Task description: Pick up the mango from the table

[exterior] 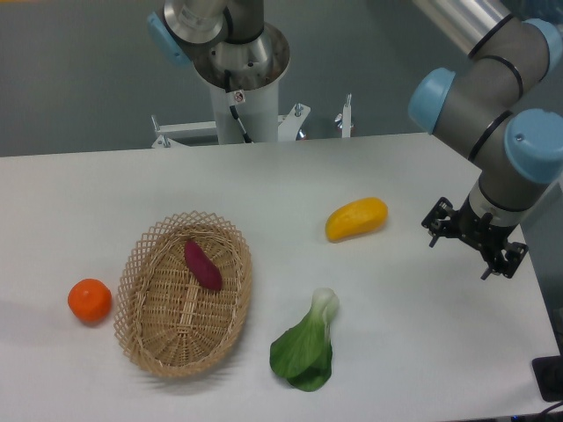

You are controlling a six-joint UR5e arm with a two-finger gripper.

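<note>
The mango [356,219] is a smooth, oblong yellow-orange fruit lying on its side on the white table [413,334], right of centre. My gripper [473,241] hangs at the right side of the table, about a hand's width to the right of the mango and apart from it. Its black fingers [437,220] are spread and hold nothing.
A wicker basket [141,316] stands at the left centre with a purple sweet potato [202,265] in it. A round orange [90,300] lies left of the basket. A green bok choy [306,347] lies in front of the mango. The robot's base [242,79] stands behind the table's far edge.
</note>
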